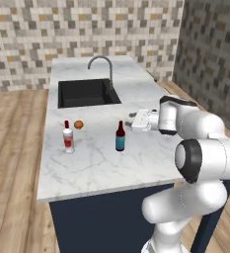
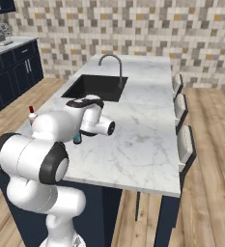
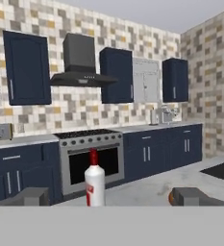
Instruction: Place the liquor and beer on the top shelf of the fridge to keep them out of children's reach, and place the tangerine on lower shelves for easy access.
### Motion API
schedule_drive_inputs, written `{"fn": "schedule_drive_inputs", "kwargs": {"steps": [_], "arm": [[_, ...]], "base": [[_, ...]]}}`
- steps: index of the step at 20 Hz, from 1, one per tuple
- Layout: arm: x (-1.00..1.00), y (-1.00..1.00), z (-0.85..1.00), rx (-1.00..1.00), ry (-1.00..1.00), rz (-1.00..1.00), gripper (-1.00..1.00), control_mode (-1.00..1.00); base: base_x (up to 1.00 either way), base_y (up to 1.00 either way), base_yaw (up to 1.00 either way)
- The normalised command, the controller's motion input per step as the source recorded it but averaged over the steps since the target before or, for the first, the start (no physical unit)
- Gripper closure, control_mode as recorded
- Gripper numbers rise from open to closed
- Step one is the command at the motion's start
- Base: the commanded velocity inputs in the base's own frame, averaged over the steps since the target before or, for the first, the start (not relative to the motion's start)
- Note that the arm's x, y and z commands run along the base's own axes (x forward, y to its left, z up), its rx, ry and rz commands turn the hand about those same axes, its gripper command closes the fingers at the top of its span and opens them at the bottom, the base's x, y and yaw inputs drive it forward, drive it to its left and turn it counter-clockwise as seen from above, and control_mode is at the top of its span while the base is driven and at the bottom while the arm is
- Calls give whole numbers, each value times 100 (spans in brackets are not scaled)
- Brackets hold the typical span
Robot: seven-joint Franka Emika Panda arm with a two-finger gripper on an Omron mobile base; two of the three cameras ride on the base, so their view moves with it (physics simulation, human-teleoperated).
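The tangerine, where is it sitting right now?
In the left base view the tangerine sits on the marble island counter, just right of the liquor, left of the beer, in front of the sink.

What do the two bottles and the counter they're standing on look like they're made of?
The liquor looks like clear glass: pale see-through body, red cap, red-and-white label. The beer looks like dark brown glass with a slight gloss, slim neck and blue label. The counter looks like polished white marble, going by its grey veining, though it may be an imitation stone.
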Motion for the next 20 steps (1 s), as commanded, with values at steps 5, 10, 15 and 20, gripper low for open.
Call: {"fn": "schedule_drive_inputs", "kwargs": {"steps": [5, 10, 15, 20], "arm": [[23, 0, -28, 0, 5, 0, -100, -100], [20, 0, -33, 0, 5, 0, -100, -100], [17, 0, -32, 0, 3, 0, -100, -100], [19, 0, -26, 0, 3, 0, -100, -100]], "base": [[0, 0, 0], [0, 0, 0], [0, 0, 0], [0, 0, 0]]}}
